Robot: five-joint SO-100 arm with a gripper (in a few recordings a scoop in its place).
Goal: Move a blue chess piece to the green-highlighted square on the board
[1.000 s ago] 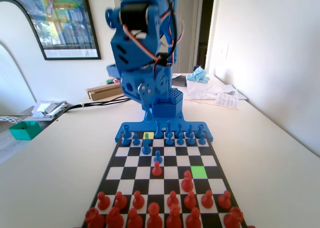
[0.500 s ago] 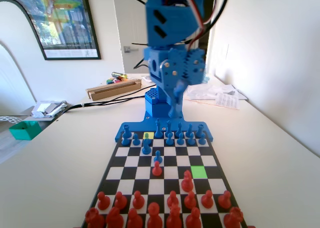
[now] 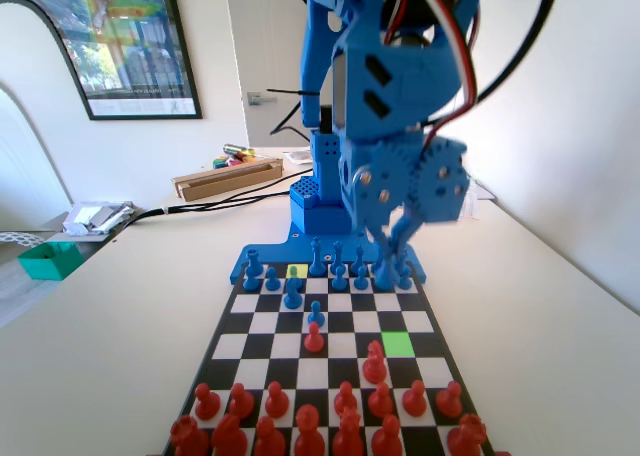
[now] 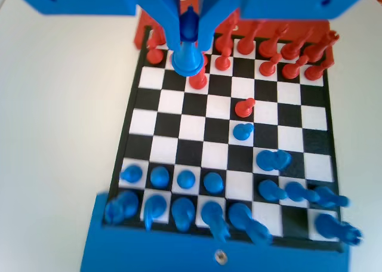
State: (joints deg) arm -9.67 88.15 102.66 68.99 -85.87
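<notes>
Hanging above the board [image 4: 179,114], the tool [image 4: 189,27] is closed on the blue chess piece [image 4: 188,52] | piece seemingly lifted clear | green-highlighted square [image 3: 398,343] unoccupied.

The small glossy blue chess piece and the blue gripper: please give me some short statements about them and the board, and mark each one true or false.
1. The blue two-finger gripper is shut on the small glossy blue chess piece. True.
2. The held piece stands on the board. False: in the wrist view it hangs between the jaws, above the flat black-and-white checkered board.
3. The bright lime-green square has no piece on it. True.
4. A blue piece already stands on the paler yellow-green square. False: it is bare.
5. In the fixed view, the green square lies at the left edge of the board. False: it lies toward the right side, beside a red piece.
</notes>
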